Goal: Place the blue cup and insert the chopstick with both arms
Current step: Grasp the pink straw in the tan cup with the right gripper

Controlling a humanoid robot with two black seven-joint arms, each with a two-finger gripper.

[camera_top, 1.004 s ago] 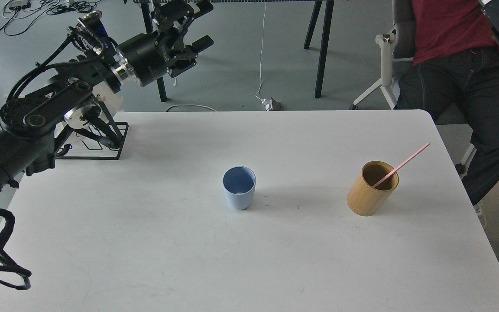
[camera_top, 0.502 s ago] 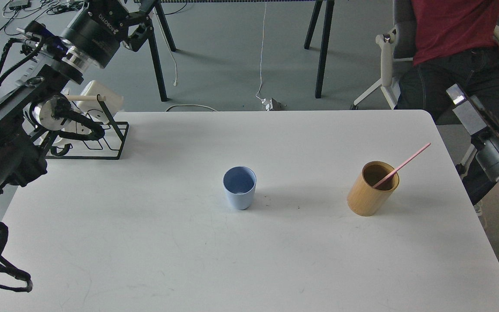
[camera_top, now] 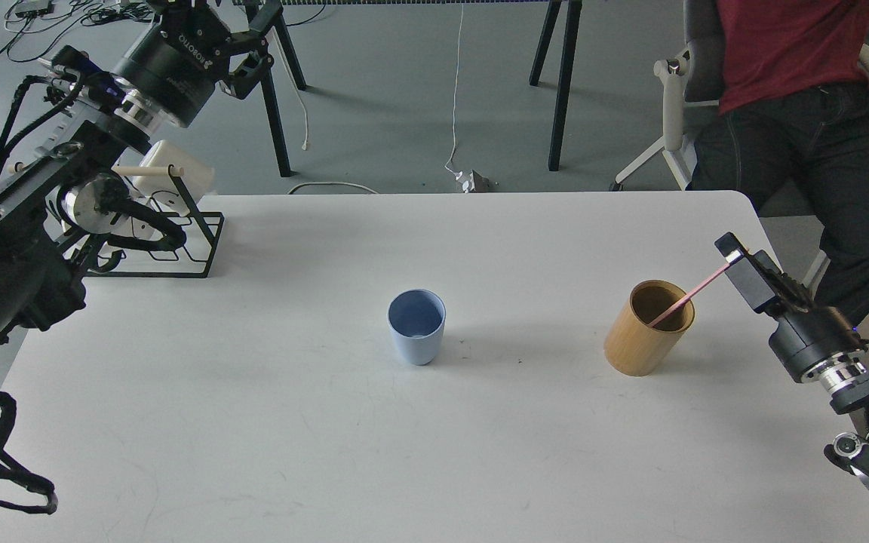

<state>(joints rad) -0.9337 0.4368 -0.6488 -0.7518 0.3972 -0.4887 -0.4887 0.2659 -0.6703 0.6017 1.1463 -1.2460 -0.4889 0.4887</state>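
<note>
The blue cup [camera_top: 417, 326] stands upright and empty at the middle of the white table [camera_top: 329, 452]. The pink-red chopstick [camera_top: 687, 296] leans in the tan bamboo cylinder [camera_top: 644, 332] at the right, with its upper end pointing up and right. My right gripper [camera_top: 735, 260] is at that upper end and covers its tip; I cannot tell whether its fingers hold the stick. My left gripper [camera_top: 242, 26] is raised high at the far left, beyond the table, far from the cup. Its fingertips are cut off by the top edge.
A black wire rack [camera_top: 178, 245] with a pale wooden rod [camera_top: 144, 171] and white mugs [camera_top: 182, 170] stands at the table's back left corner. A seated person [camera_top: 789, 90] is beyond the back right corner. Table legs [camera_top: 559, 83] stand behind.
My right arm has swung down and in from the right until its gripper reached the chopstick's upper end. My left gripper has swung left and up. Cup and cylinder have not moved.
</note>
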